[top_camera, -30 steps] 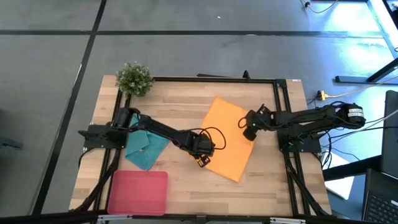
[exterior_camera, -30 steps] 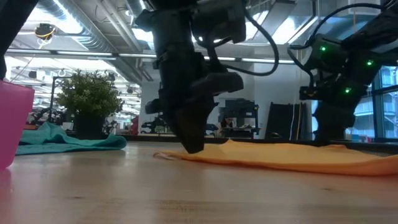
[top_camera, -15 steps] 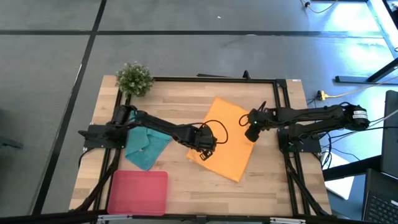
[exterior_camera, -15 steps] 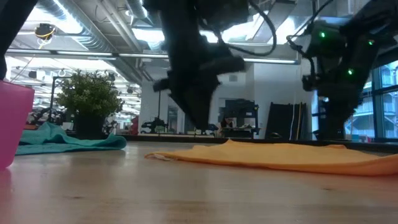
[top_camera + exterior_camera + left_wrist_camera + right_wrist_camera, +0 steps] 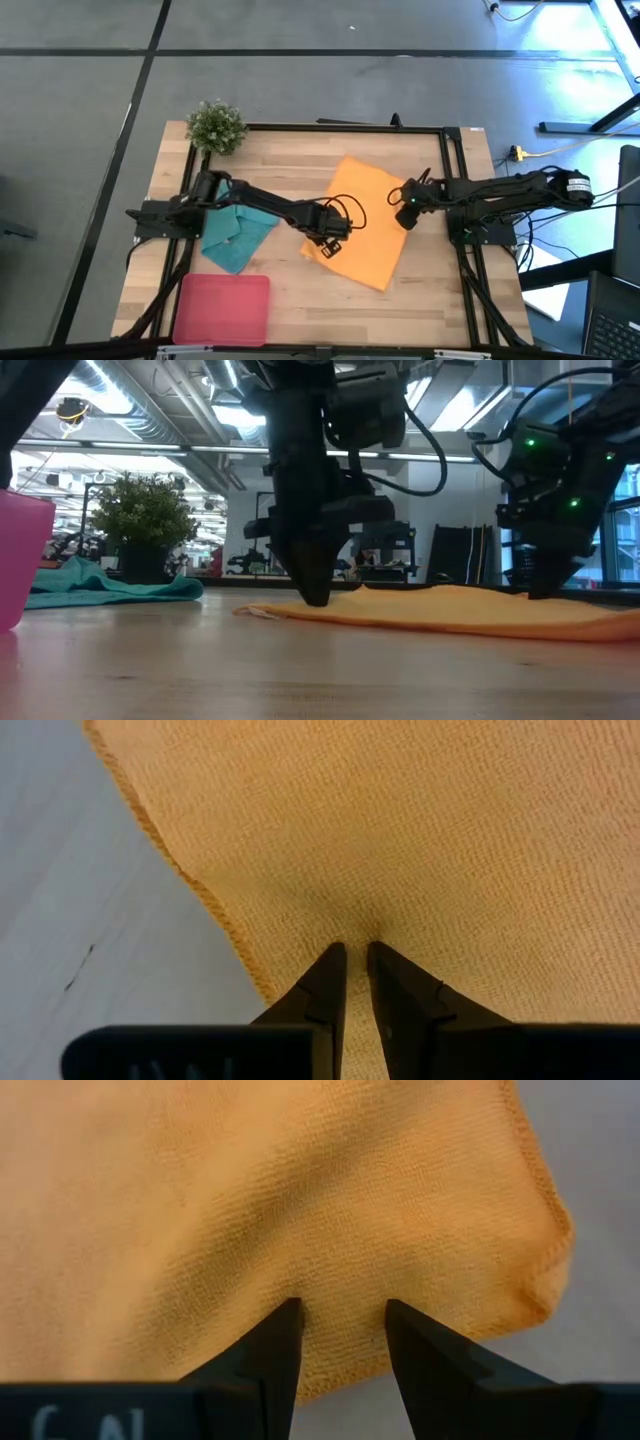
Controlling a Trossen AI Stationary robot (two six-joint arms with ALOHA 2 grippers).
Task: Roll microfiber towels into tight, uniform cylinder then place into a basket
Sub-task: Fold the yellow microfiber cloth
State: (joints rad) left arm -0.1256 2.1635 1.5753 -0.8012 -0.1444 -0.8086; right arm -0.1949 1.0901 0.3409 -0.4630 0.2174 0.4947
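Observation:
The orange towel [image 5: 365, 235] lies spread flat on the wooden table, right of centre, with one corner pointing at the near edge. My left gripper [image 5: 325, 245] stands shut on the towel's left part, just inside its hemmed edge [image 5: 190, 885]. My right gripper [image 5: 404, 216] stands open over the towel's right corner [image 5: 545, 1230]. The teal towel [image 5: 235, 235] lies crumpled at the table's left, under the left arm. The pink basket [image 5: 222, 308] sits at the near left corner. My left gripper presses its shut fingertips [image 5: 330, 960] down on the orange towel a little inside its left edge, coming from above and pointing steeply down. A small pucker of cloth [image 5: 360, 918] shows right at the tips. The towel lies flat on the table. My right gripper sets its two open fingertips [image 5: 292, 1312] on the towel's top near the right corner, slanting down from the table's right. A strip of cloth [image 5: 340, 1295] lies between the fingers, unpinched. The towel lies on the table there.
A small potted plant [image 5: 215, 125] stands at the far left corner. A black frame [image 5: 450, 160] runs along the table's far and side edges. Bare wood lies in front of the towel toward the near edge.
My left gripper, still shut, has lifted off the table at the towel's left corner. It went a little toward the far edge and came down on the towel just inside its edge. My right gripper has rolled a little over the towel's right corner.

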